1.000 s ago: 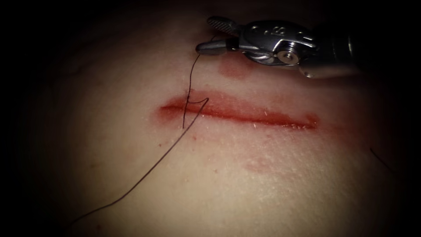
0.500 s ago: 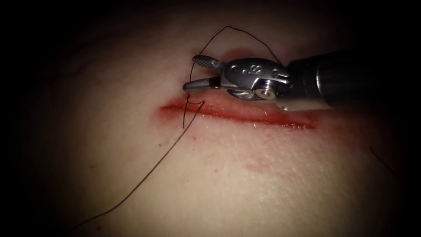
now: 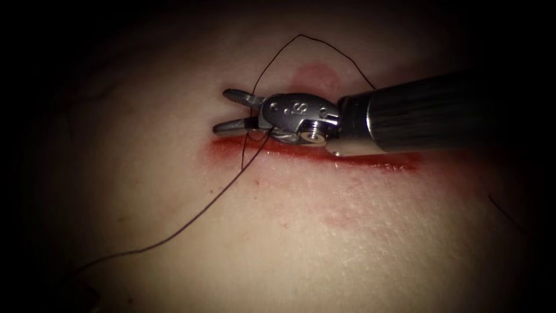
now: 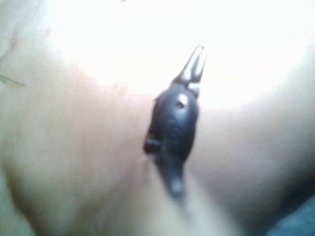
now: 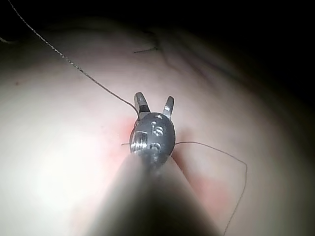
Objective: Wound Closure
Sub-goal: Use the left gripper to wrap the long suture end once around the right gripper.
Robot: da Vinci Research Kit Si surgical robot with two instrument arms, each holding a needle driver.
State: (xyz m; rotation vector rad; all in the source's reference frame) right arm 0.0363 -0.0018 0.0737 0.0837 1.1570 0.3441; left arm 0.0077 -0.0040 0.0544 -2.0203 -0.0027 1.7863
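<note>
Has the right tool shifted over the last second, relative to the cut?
Yes. The right tool has come down and leftward from above the cut and now lies over its left end, jaws open, holding nothing, thread beside it.

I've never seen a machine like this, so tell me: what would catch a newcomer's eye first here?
First, the shiny silver right arm's tool, coming in from the right with its two jaws open over the left end of the long red cut in the pale pork tissue. Next, the thin dark thread, which arches above the tool and trails away from the cut's left end across the tissue. The dark left arm's tool hangs over brightly lit tissue, its jaws closed.
</note>
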